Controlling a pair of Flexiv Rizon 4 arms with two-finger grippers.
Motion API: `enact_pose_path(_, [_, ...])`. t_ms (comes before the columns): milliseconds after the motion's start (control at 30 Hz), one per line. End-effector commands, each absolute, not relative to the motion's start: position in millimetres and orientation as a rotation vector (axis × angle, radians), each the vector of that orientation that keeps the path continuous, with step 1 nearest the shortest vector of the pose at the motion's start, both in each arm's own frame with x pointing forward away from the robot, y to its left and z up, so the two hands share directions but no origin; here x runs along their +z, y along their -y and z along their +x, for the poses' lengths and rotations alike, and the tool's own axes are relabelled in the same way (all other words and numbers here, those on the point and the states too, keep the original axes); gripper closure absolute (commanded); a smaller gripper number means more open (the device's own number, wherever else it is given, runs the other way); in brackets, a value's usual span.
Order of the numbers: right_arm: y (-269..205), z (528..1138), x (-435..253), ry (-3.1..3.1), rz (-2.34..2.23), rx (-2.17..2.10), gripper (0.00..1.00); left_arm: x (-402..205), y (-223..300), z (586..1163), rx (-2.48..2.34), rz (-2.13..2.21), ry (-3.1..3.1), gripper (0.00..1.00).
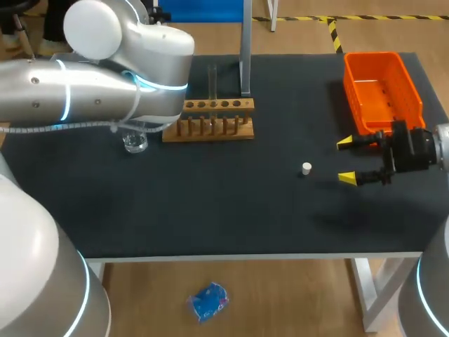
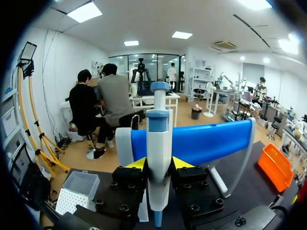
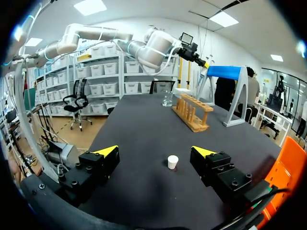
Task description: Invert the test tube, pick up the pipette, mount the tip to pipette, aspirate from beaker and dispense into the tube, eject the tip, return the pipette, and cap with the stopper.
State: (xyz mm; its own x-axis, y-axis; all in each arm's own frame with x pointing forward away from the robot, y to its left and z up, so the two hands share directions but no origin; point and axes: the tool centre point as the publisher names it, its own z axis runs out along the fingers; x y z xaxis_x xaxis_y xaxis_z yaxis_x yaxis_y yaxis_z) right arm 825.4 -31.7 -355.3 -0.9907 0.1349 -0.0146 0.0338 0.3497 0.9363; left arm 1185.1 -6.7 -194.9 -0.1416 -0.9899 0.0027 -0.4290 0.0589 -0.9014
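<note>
Right of centre in the head view, the right gripper (image 1: 346,160) is spread wide, with the white stopper (image 1: 306,168) lying apart, just left of its tips; the left gripper (image 2: 159,164) pinches the pipette (image 2: 159,134) between its fingers

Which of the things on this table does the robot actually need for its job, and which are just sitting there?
For the job:
pipette, held in the left gripper
tube
beaker
stopper
tip box

Not named in the job, perhaps only supports:
rack
orange bin
blue stand
</note>
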Motion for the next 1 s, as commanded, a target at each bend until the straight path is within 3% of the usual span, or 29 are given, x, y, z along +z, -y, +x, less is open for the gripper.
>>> enact_pose_path(33, [31.3,824.9,-354.9,-2.507,0.157,1.732,0.0,-195.4,8.2,1190.8,-1.016,-1.46,-1.674,1.0])
enact_pose_path(1000, [31.3,824.9,-354.9,-2.507,0.157,1.732,0.0,-214.7,6.4,1199.0,-0.952,-1.512,-1.707,1.0])
